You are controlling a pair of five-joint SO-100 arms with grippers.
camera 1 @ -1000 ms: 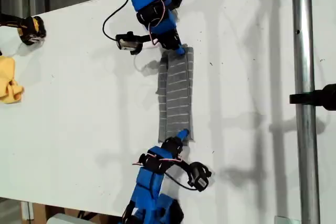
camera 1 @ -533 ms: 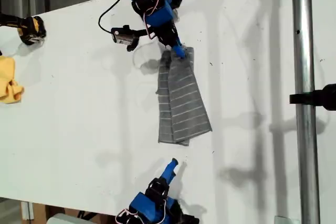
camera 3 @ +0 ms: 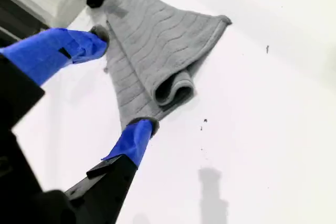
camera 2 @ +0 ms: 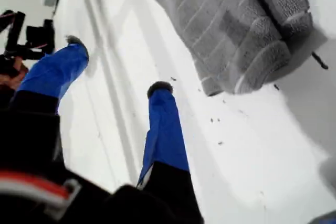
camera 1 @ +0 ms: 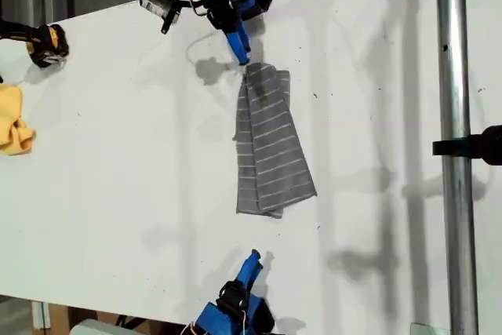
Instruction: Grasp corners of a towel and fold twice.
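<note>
Towel, dark grey cloth with thin white stripes [camera 1: 268, 147], lies folded into a long rumpled strip mid white desk [camera 1: 118, 154]. My first end effector [camera 2: 115, 72] and second end effector [camera 3: 118, 80] both gape, empty.

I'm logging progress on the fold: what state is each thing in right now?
Towel: folded into a long strip, lying flat, held by neither tool.
My first tool: open, clear of the towel.
My second tool: open, close by one end of the towel.
Yellow cloth: crumpled.
</note>
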